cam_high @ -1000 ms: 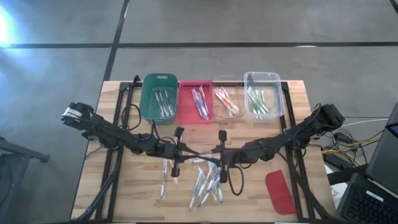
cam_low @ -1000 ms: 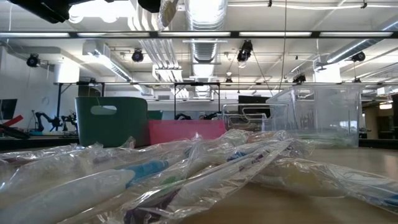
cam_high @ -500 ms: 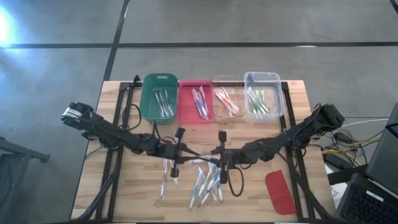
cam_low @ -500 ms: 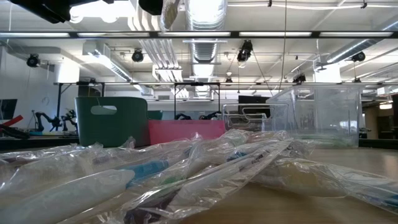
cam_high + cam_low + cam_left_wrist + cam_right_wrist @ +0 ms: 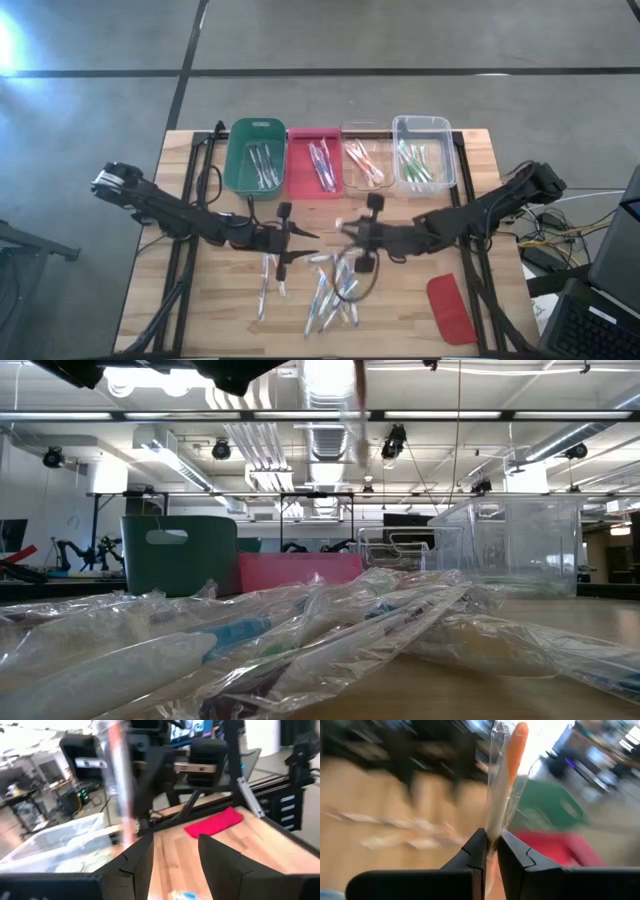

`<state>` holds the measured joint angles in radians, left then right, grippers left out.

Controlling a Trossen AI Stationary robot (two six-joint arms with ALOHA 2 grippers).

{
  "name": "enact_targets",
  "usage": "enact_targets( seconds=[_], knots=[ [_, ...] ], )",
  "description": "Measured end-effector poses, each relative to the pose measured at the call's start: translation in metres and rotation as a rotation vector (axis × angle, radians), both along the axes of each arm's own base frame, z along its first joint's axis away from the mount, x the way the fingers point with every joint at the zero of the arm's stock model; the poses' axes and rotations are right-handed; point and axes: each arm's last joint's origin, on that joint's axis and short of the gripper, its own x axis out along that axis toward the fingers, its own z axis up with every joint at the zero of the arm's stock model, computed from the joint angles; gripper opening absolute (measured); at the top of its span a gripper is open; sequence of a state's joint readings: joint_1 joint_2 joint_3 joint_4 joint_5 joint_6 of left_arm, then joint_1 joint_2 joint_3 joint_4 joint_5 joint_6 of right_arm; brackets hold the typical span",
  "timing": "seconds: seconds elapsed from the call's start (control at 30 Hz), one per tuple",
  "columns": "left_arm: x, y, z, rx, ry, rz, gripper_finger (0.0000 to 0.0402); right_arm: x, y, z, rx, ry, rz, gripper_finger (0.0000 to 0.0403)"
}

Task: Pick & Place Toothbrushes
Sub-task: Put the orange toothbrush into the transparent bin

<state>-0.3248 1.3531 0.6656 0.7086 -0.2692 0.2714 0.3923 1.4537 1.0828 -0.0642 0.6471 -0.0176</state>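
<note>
My right gripper [image 5: 492,837], above the table's middle [image 5: 347,232], is shut on a toothbrush [image 5: 512,750] with an orange end, wrapped in clear plastic. My left gripper [image 5: 175,845] stands open just to its left [image 5: 305,237], with nothing between its fingers; in its wrist view the same toothbrush [image 5: 120,780] shows blurred ahead. Several more wrapped toothbrushes [image 5: 330,290] lie in a loose pile on the table below both grippers and fill the low view's foreground [image 5: 300,640]. My right gripper pinches the wrapped toothbrush between its two fingers at a pale part of the handle [image 5: 495,827], well away from the orange end. The toothbrush sticks out past the fingertips, lifted clear of the table. The part behind the fingers is hidden.
Along the far edge stand a green bin [image 5: 257,157], a red bin [image 5: 314,163] and two clear bins [image 5: 364,160] [image 5: 422,153], each with toothbrushes inside. A flat red lid [image 5: 451,308] lies at the near right. Bare wood lies at the near left.
My left gripper has opened and let go of the wrapped toothbrush that both grippers held between them. My right gripper has stayed shut on it, moved sideways and turned, swinging the toothbrush away from the left gripper.
</note>
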Motion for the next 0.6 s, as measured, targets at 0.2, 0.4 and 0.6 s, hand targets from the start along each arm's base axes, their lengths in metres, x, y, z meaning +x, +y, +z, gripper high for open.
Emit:
enact_targets(
  seconds=[0.2,0.4,0.6],
  knots=[
    [-0.012,0.009,0.002,-0.001,0.097,0.192,0.0154,-0.007,-0.041,0.019,-0.003,0.228,-0.272,0.0023],
    [-0.028,0.018,0.008,-0.072,0.164,0.310,0.0154,-0.008,-0.094,0.025,0.017,0.323,-0.462,0.0023],
    [-0.038,0.021,0.011,-0.130,0.183,0.315,0.0155,-0.008,-0.153,0.027,0.129,0.356,-0.521,0.0023]
  ],
)
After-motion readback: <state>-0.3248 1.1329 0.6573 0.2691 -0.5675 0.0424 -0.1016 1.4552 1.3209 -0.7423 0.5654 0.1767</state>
